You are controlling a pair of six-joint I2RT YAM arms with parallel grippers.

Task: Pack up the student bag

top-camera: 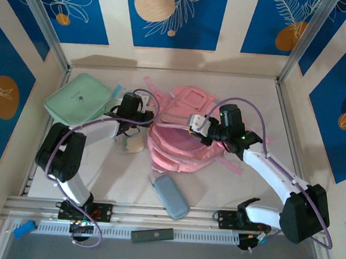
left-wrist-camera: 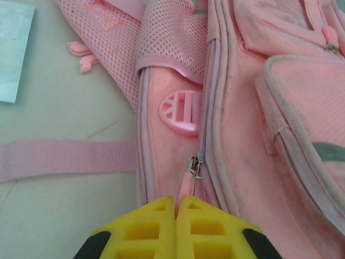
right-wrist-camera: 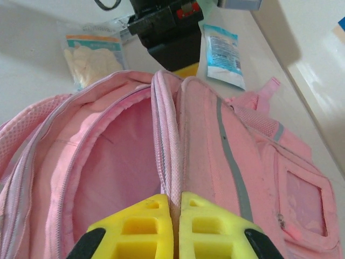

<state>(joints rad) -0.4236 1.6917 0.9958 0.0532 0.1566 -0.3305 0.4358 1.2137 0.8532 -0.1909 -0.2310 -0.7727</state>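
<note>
The zip pull (left-wrist-camera: 187, 186) of the student bag (left-wrist-camera: 237, 140) is pinched by the fingers of the left gripper (left-wrist-camera: 176, 208). The bag's open rim (right-wrist-camera: 164, 135) is squeezed between the fingers of the right gripper (right-wrist-camera: 175, 205). The bag is spread just beyond both.

The top external camera sits high above and behind the arm bases. It looks down and toward the far wall, wide enough to take in the whole table (top-camera: 115, 179) from near rail to far edge. The left wrist camera rides just behind the left gripper (left-wrist-camera: 176, 204), very close, looking steeply down on a zip at the left side of the student bag (left-wrist-camera: 237, 140). The right wrist camera sits just behind the right gripper (right-wrist-camera: 176, 202), close over the bag's open rim, facing left across the scene. All three views share the bag; the right wrist and top views both catch the left gripper at its left end.
</note>
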